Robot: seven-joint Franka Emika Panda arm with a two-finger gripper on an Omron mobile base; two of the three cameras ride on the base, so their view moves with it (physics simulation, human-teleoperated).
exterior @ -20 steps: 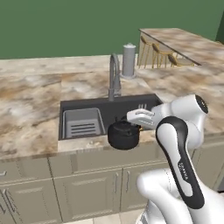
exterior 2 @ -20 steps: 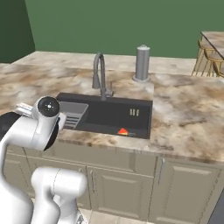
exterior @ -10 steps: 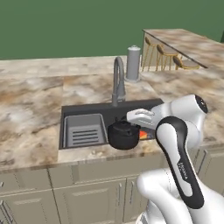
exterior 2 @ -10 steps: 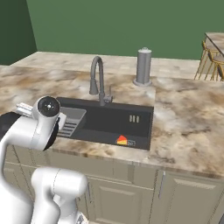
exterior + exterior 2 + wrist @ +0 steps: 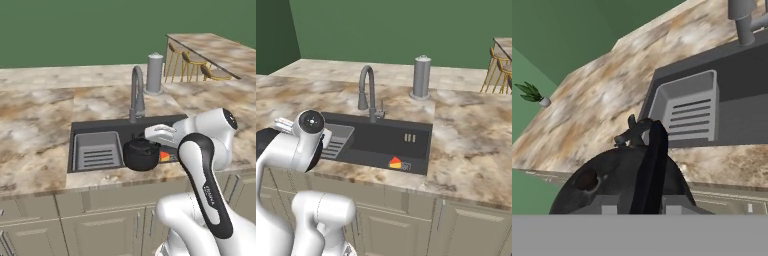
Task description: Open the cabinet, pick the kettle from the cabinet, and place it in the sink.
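Left base view: gripper clamped narrowly on the arched handle of the kettle, which hangs below it, above the front edge of the sink.

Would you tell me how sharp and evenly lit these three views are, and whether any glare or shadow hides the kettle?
Left base view: flat, even light, soft edges, no glare on the kettle. Right base view: equally flat; the sink basin reads dark. Hand view: the kettle looms large at the bottom, its black surface showing little detail.
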